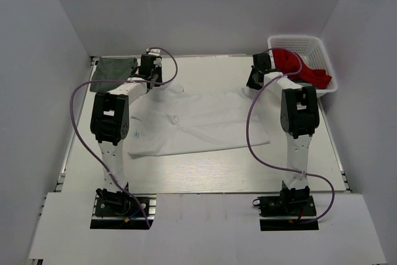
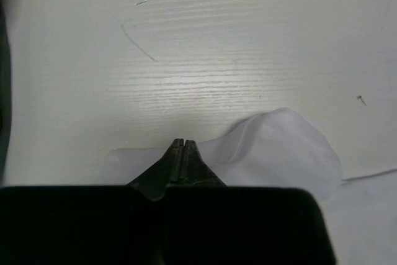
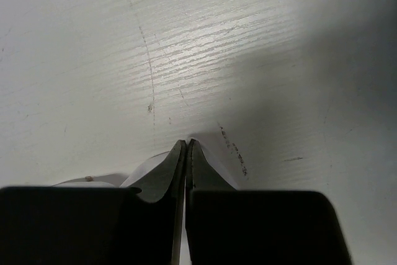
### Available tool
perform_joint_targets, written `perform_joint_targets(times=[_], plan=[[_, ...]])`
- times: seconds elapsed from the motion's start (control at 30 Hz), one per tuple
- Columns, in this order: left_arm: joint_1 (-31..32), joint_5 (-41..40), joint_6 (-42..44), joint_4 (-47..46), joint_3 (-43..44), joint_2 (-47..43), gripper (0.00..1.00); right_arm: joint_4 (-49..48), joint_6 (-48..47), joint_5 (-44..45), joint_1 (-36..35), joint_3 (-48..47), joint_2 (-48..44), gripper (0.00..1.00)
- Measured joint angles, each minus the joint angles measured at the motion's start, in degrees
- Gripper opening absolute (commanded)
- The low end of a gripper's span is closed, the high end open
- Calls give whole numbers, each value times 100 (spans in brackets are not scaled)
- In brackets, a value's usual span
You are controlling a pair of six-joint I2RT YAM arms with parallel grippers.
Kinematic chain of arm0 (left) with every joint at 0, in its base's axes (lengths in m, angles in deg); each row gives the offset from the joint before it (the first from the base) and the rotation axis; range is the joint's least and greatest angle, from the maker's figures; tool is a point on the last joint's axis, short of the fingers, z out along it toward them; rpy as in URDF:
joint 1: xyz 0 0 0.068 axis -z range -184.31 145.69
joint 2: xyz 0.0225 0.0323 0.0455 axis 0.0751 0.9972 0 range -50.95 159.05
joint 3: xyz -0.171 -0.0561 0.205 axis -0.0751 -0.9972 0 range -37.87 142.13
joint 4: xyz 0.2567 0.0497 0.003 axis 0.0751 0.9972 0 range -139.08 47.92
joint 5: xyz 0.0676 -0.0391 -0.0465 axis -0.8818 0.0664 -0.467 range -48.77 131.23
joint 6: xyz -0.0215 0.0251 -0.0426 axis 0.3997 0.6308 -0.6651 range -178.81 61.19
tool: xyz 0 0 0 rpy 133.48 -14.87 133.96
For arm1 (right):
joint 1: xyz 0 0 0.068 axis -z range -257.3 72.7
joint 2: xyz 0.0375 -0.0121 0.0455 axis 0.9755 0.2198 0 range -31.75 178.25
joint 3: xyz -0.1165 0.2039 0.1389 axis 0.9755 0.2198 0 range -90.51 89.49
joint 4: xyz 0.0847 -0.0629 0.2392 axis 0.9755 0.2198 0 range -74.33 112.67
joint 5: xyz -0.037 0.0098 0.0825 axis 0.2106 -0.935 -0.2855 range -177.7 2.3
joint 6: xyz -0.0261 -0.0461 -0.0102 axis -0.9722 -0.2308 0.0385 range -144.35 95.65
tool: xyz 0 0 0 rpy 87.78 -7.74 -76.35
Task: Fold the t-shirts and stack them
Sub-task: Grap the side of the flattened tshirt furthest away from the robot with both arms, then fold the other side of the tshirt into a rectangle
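A white t-shirt point(image 1: 198, 122) lies spread across the middle of the table. My left gripper point(image 1: 155, 84) is at its far left corner, and in the left wrist view its jaws point(image 2: 182, 143) are shut with white cloth point(image 2: 279, 150) bunched around the tips. My right gripper point(image 1: 252, 84) is at the far right corner; in the right wrist view its jaws point(image 3: 187, 142) are shut with a thin edge of white cloth point(image 3: 146, 166) between and beside them. A folded dark green shirt point(image 1: 115, 69) lies at the back left. A red shirt point(image 1: 301, 66) sits in the basket.
A white plastic basket point(image 1: 322, 51) stands at the back right corner. White walls close in the table on the left, back and right. The dark green shirt's edge shows at the left of the left wrist view point(image 2: 3, 91).
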Motion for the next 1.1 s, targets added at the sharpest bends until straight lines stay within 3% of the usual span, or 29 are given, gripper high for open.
perform_joint_targets(times=[0.4, 0.7, 1.1], plan=[[118, -264, -667, -304, -1580, -1985, 0, -354, -92, -55, -2, 1143, -1025, 0], [153, -457, -1412, -55, -3257, -3200, 0, -748, -127, -260, 0, 1897, -1742, 0], [151, -540, -2044, 195, -4166, -4743, 0, -785, -120, -157, 0, 2413, -2540, 0]])
